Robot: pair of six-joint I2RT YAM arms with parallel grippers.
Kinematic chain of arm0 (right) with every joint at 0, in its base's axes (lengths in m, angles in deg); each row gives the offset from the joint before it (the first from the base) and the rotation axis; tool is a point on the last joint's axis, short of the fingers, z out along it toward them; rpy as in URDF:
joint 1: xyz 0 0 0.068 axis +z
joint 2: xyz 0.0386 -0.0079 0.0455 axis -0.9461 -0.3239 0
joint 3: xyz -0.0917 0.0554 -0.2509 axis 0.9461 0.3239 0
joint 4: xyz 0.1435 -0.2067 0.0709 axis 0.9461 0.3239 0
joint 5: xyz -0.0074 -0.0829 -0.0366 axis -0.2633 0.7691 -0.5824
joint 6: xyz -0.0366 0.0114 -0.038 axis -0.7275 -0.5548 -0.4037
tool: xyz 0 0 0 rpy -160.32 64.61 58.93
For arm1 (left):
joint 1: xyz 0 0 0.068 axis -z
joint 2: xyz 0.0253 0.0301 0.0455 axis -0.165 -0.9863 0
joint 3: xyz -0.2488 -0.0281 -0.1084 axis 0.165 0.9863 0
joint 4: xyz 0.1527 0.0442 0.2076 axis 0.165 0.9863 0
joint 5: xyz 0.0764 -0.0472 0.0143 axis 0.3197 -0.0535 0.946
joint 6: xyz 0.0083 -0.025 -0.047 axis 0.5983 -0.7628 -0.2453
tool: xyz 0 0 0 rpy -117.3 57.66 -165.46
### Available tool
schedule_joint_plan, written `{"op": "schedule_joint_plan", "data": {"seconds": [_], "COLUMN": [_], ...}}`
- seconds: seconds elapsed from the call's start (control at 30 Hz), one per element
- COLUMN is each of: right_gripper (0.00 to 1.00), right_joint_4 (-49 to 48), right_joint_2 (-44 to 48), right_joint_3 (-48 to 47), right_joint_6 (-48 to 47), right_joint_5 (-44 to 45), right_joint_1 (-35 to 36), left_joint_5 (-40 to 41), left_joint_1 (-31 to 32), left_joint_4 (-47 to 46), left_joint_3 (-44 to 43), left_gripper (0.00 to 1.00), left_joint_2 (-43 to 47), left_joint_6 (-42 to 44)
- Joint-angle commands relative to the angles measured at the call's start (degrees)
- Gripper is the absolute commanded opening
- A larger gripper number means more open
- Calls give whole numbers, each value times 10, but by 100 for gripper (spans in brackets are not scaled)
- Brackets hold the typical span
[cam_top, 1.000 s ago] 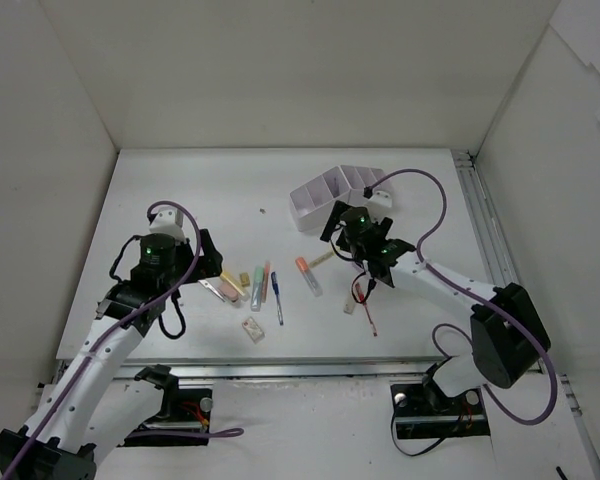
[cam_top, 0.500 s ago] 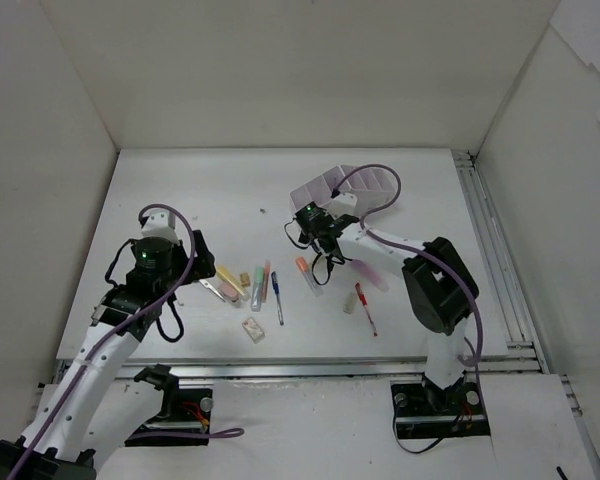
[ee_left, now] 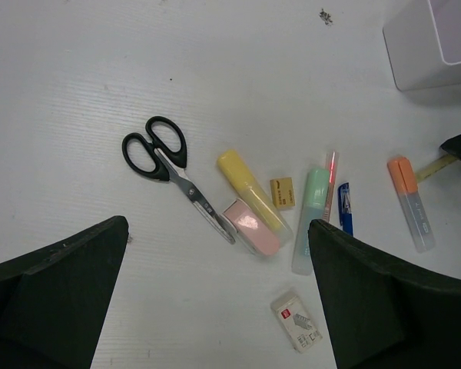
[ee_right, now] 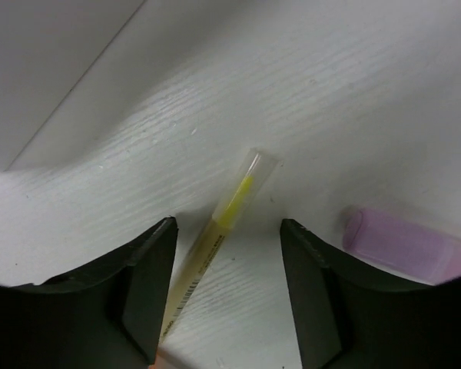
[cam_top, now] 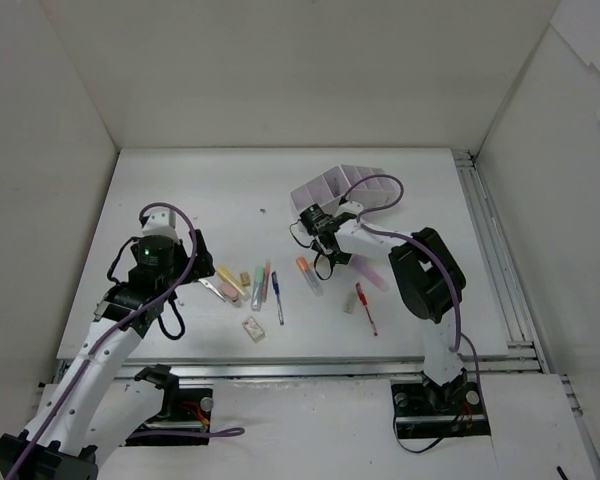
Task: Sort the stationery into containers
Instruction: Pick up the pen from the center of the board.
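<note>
Jaws on right gripper point(ee_right: 227, 229) apart w/ yellow pen point(ee_right: 232, 201) btwn them, not pinched; left gripper point(ee_left: 217, 227) wide open near scissors point(ee_left: 167, 167).

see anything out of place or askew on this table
Nothing looks spilled or damaged. One small jam: the pink rounded block lies pressed against the yellow highlighter, with the tip of the black-handled scissors at its edge.

White arms point(cam_top: 75, 385) with black joints point(cam_top: 425, 275); purple cables point(cam_top: 378, 178) loop along them; a green light point(cam_top: 146, 252) glows at each wrist.
</note>
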Motion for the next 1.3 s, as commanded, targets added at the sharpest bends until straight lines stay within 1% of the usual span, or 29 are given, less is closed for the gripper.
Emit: {"op": "schedule_joint_plan", "data": {"seconds": [0.0, 0.03, 0.1, 0.13, 0.17, 0.23, 0.3, 0.33, 0.4, 0.53, 0.57, 0.63, 0.67, 0.7, 0.73, 0.77, 0.8, 0.83, 0.87, 0.9, 0.93, 0.97, 1.0, 1.07, 1.1, 1.13, 1.17, 1.2, 1.27], "right_gripper": [50, 43, 37, 28, 23, 15, 11, 5, 0, 0, 0, 0, 0, 0, 0, 0, 0, 0, 0, 0, 0, 0, 0, 0, 0, 0, 0, 0, 1], "right_joint_4": [15, 15, 14, 14, 14, 14, 15, 14, 13, 5, -3, -41, -73, -144, -197, -261, -394, -469, -543, -625, -644, -654, -663, -689, -697, -707, -730, -736, -760], "right_joint_2": [-9, -8, -1, 3, 6, 18, 29, 32, 39, 60, 77, 100, 134, 157, 179, 225, 247, 265, 287, 291, 291, 282, 273, 240, 226, 213, 183, 167, 126], "right_joint_3": [-10, -9, -5, -2, 2, 7, 12, 12, 9, -1, -1, 13, 29, 47, 96, 129, 195, 223, 247, 258, 256, 244, 217, 189, 163, 152, 137, 110, 86], "right_joint_6": [32, 32, 30, 29, 25, 15, 8, 4, -6, -33, -62, -91, -139, -157, -179, -234, -267, -307, -411, -456, -502, -570, -616, -685, -701, -716, -728, -739, -750], "right_joint_5": [-5, -4, -3, 4, 9, 18, 25, 37, 50, 104, 109, 105, 94, 82, 44, 12, -48, -79, -110, -119, -138, -143, -156, -179, -213, -227, -238, -282, -301], "right_joint_1": [-10, -9, -9, -9, -10, -9, -7, -7, 2, 22, 29, 37, 39, 44, 43, 45, 43, 38, 35, 32, 23, 17, 10, -18, -26, -49, -58, -66, -92], "left_joint_5": [6, 6, 6, 6, 5, 4, 2, 1, -1, -13, -17, -25, -29, -32, -35, -34, -34, -36, -39, -39, -42, -44, -44, -51, -53, -52, -51, -52, -50], "left_joint_1": [-4, -4, -4, -4, -4, -4, -4, -4, -4, -4, -4, -4, -4, -4, -4, -4, -4, 3, 3, 9, 9, 15, 15, 15, 15, 15, 15, 15, 15], "left_joint_4": [-21, -21, -21, -21, -22, -24, -26, -26, -26, -36, -38, -46, -50, -55, -58, -60, -66, -68, -72, -77, -81, -86, -93, -102, -105, -106, -107, -108, -107], "left_joint_3": [-21, -21, -22, -23, -23, -23, -23, -25, -27, -30, -29, -26, -25, -24, -24, -25, -27, -30, -32, -35, -37, -39, -42, -46, -50, -52, -56, -62, -70], "left_gripper": [99, 100, 100, 99, 100, 99, 99, 100, 100, 100, 100, 99, 100, 100, 100, 99, 99, 100, 100, 100, 100, 100, 99, 100, 100, 99, 99, 100, 100], "left_joint_2": [-4, -5, -5, -5, -5, -6, -9, -12, -17, -35, -39, -46, -49, -54, -57, -59, -63, -67, -68, -73, -76, -80, -83, -94, -96, -101, -111, -115, -133], "left_joint_6": [-5, -3, -3, -4, -4, -6, -9, -11, -16, -23, -26, -31, -31, -31, -31, -30, -26, -23, -17, -10, -5, 0, 7, 12, 15, 18, 20, 23, 30]}}
